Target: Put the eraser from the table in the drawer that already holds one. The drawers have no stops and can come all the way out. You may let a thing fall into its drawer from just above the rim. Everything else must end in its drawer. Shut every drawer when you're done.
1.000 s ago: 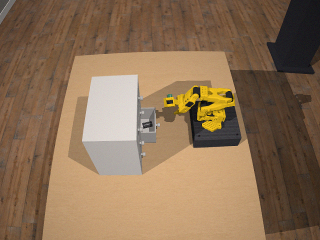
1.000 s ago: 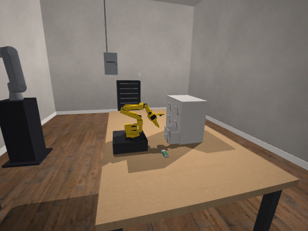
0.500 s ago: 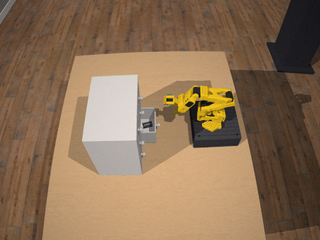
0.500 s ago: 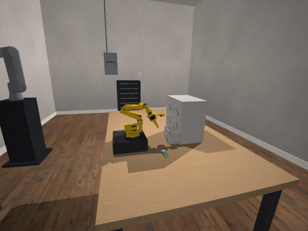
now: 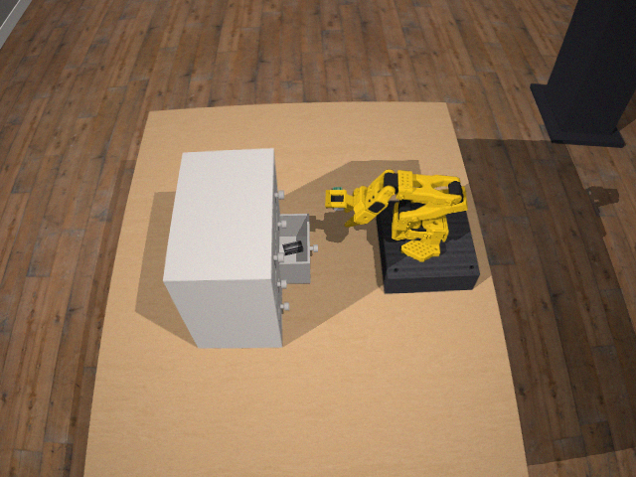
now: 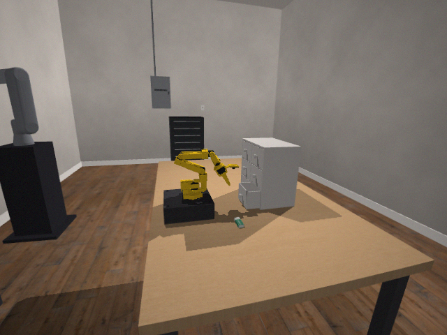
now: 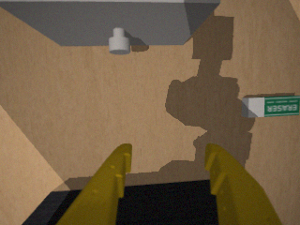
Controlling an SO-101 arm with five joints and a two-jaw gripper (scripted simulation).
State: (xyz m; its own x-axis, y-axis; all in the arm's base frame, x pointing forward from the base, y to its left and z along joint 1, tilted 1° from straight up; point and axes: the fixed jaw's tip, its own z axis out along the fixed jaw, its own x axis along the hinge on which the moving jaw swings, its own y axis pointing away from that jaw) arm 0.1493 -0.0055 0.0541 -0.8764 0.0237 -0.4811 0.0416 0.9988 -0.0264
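Yellow gripper [image 7: 166,180] hovering above the table [image 6: 288,259], jaws partly apart on nothing, green-and-white eraser [image 7: 272,106] flat on the table to the right, well apart from the fingers, bottom drawer [image 5: 297,251] of white cabinet [image 5: 223,240] pulled out, dark cylinder [image 5: 291,247] inside

Arm [image 5: 410,197] bent, raised; end effector [image 7: 166,161] pointing down, open, empty.
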